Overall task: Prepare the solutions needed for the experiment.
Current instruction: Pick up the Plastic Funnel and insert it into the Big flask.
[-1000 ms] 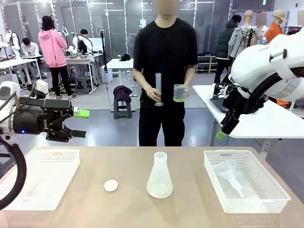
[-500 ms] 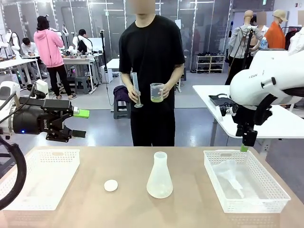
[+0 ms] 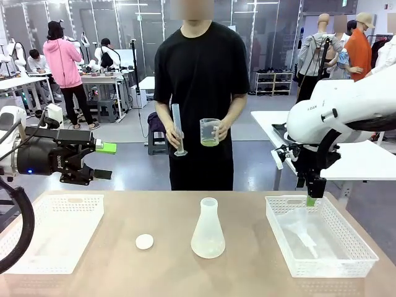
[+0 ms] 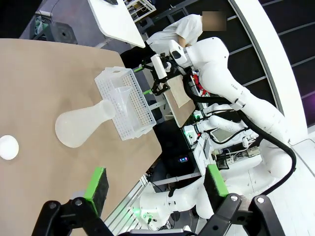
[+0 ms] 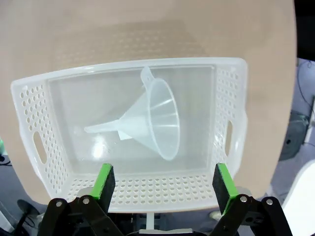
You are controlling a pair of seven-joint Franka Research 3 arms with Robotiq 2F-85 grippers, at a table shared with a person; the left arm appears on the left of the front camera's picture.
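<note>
A frosted conical flask [image 3: 207, 230] stands upright at the table's middle, and I see no liquid in it; it also shows in the left wrist view [image 4: 81, 125]. The pale yellow-green solution lies in a clear beaker [image 3: 210, 132] held by the person beyond the table, who holds a thin measuring cylinder [image 3: 177, 129] in the other hand. My left gripper [image 3: 105, 161] hovers open above the left basket, its jaws [image 4: 156, 184] holding nothing. My right gripper [image 3: 311, 199] points down, open, over the right basket's far edge, above a clear funnel [image 5: 152, 120].
A white perforated basket [image 3: 52, 232] sits at the table's left. A second one [image 3: 318, 260] at the right holds the funnel [image 3: 302, 230]. A small white round cap [image 3: 144, 242] lies left of the flask. A white side table [image 3: 365, 158] stands behind the right arm.
My right arm has swung down and inward, and its gripper now hangs over the right basket. The person has stepped left and closer with cylinder and beaker. My left arm has not moved.
</note>
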